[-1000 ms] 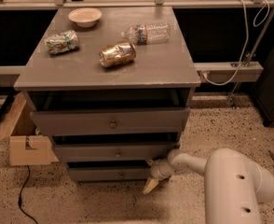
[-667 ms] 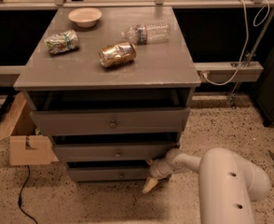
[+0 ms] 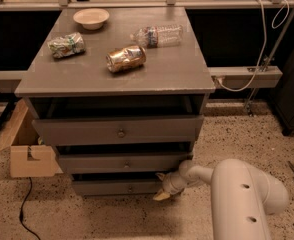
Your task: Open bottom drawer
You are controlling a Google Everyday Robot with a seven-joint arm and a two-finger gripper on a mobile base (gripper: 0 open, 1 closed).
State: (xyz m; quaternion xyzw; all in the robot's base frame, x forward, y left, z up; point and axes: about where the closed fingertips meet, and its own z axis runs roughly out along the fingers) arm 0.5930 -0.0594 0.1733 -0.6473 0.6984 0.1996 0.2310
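The bottom drawer is the lowest of three grey drawers in the cabinet, with a tiny round knob at its centre. Its front stands slightly out, with a dark gap above it. My gripper is at the drawer's right end, low near the floor, at the end of my white arm. One yellowish fingertip shows below the drawer's right corner. The middle drawer and the top drawer are above it.
On the cabinet top lie a white bowl, a crushed packet, a gold can and a plastic bottle. A cardboard box stands on the floor at the left. A black cable lies on the speckled floor.
The gripper has stayed at the bottom drawer's right end. My arm has shifted slightly; the drawers look the same.
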